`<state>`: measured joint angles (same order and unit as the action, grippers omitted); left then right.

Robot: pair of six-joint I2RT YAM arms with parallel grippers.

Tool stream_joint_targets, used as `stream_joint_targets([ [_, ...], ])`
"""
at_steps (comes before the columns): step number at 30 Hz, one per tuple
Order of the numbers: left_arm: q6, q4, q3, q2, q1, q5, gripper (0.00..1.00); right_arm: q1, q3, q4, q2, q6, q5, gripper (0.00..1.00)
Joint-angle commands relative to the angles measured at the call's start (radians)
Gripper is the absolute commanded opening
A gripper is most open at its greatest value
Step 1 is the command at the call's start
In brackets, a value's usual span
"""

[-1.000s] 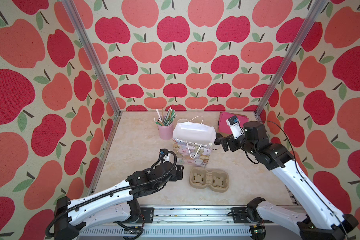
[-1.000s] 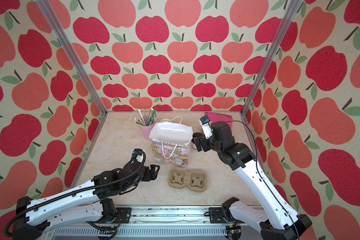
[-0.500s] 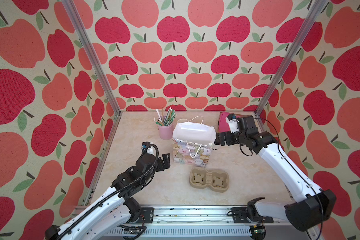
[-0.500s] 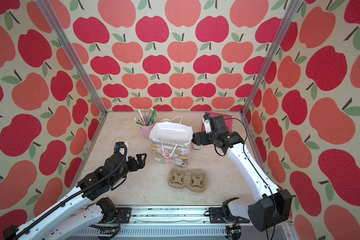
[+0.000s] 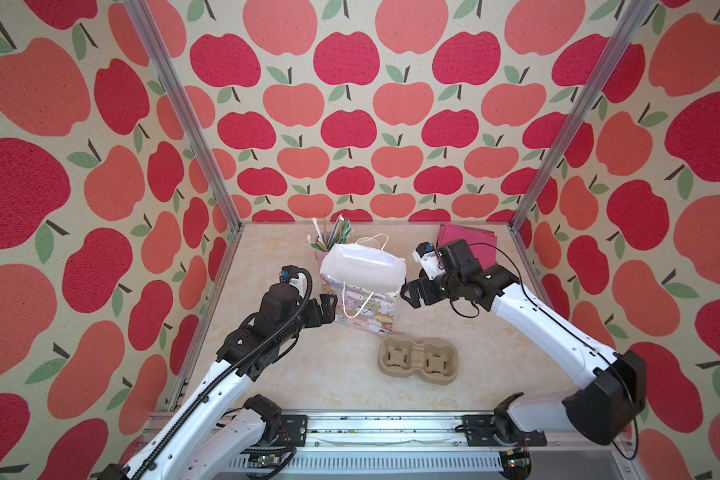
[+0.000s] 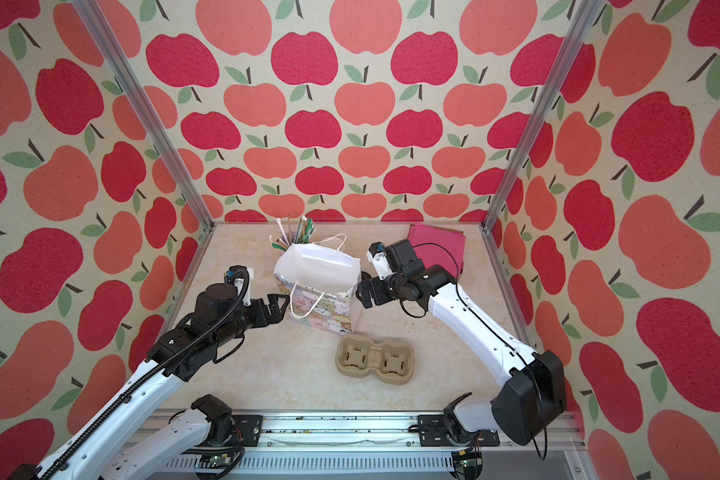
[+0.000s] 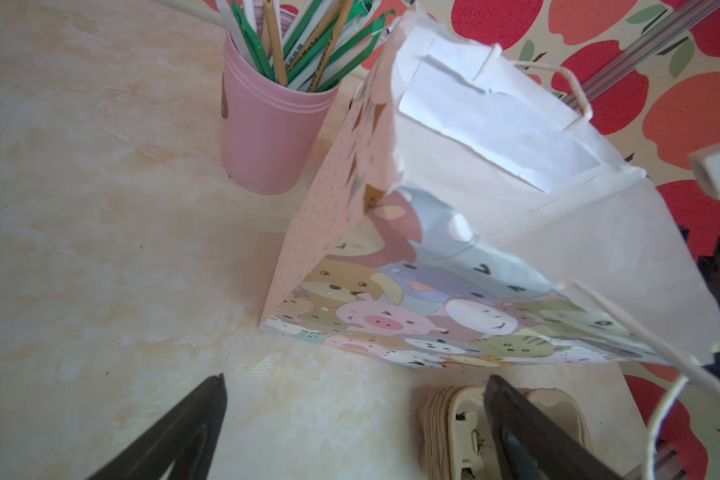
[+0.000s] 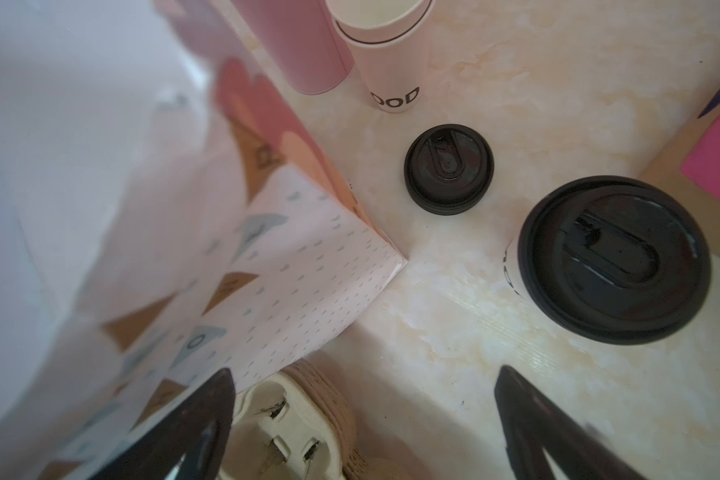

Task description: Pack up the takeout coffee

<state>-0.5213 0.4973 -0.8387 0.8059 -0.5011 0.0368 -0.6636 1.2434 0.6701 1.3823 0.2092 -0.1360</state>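
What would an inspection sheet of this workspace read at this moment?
Surface: marbled tabletop, no spills seen.
Job's things: takeout coffee lidded, upright on the table beside the gift bag, not in it; the bag stands open.
Clutter: loose black lid; open white cup; pink straw cup; cup carrier; magenta paper stack.
Grippers: left gripper and right gripper both open and empty, flanking the bag.
Cables: black cable loops below the right wrist, apparently hanging free.
Surroundings: apple-print walls, metal posts.
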Motion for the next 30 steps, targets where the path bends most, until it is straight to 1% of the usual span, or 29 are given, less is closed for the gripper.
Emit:
stream_joint_targets([
  [1,0.07,0.04,-0.043,0.006,0.027,0.044,0.99,-0.05,0.009,-0.019,0.022,0.049,-0.037,0.99],
  [4,0.079,0.02,-0.055,0.001,0.049,0.031,0.99,-0.101,0.023,-0.051,0.046,0.077,-0.06,0.99],
  [8,0.111,0.041,-0.086,-0.028,0.078,-0.013,0.99,-0.163,0.033,-0.11,0.086,0.099,-0.108,0.99],
  [11,0.144,0.076,-0.112,-0.046,0.108,-0.037,0.99,-0.201,0.038,-0.146,0.108,0.095,-0.137,0.99],
  [14,0.176,0.111,-0.138,-0.055,0.141,-0.054,0.99,-0.235,0.049,-0.139,0.12,0.06,-0.155,0.99],
  [17,0.2,0.132,-0.154,-0.06,0.166,-0.063,0.99,-0.254,0.038,-0.079,0.093,-0.002,-0.096,0.99],
  [20,0.224,0.138,-0.149,-0.07,0.174,-0.077,0.99,-0.254,-0.011,-0.03,0.016,-0.067,-0.016,0.99],
  [24,0.244,0.145,-0.13,-0.094,0.179,-0.132,0.99,-0.251,-0.069,0.05,-0.099,-0.168,0.119,0.99],
  [26,0.254,0.144,-0.124,-0.111,0.181,-0.155,0.99,-0.242,-0.102,0.075,-0.137,-0.211,0.163,0.99],
  [30,0.274,0.139,-0.118,-0.137,0.19,-0.204,0.99,-0.227,-0.146,0.117,-0.141,-0.282,0.191,0.97],
])
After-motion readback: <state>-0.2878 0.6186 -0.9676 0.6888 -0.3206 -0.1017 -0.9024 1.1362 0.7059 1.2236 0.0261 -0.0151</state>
